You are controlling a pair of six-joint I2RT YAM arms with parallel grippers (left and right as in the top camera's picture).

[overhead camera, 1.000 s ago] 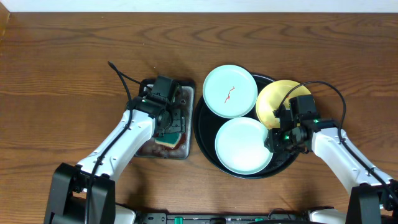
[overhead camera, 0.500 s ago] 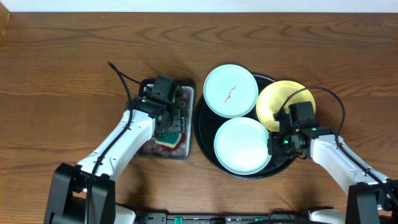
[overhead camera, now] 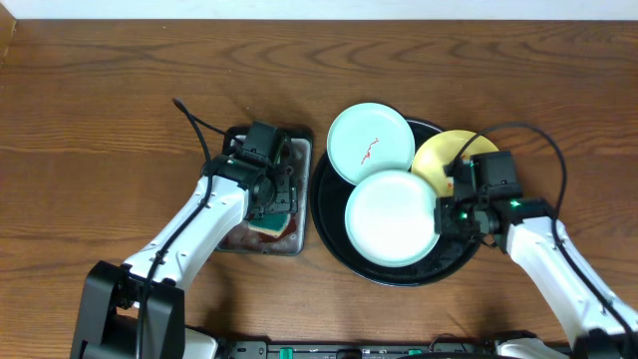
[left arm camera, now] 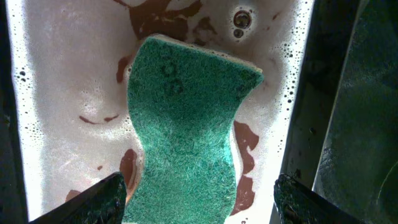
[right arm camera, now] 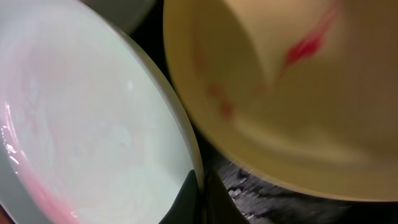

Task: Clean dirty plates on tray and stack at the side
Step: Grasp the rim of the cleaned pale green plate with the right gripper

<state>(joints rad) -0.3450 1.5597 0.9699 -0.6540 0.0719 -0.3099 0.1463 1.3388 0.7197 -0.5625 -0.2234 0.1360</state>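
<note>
Right claw (overhead camera: 442,214) clamped on rim of near mint plate (overhead camera: 392,216), over black tray (overhead camera: 329,234), lifted or resting I couldn't tell, yellow plate (overhead camera: 439,160) just beside. My grip thin: plate could slip, strike yellow plate. Left claw (left arm camera: 202,199) apart above sponge (left arm camera: 186,124).

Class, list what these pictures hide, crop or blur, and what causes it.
Yellow plate: overhead, partly hidden by the right claw and arm.
Sponge: overhead, mostly under the left claw; left wrist, lower end cut off by the edge.
Nearer mint plate: right wrist, cropped left, blurred by closeness.
</note>
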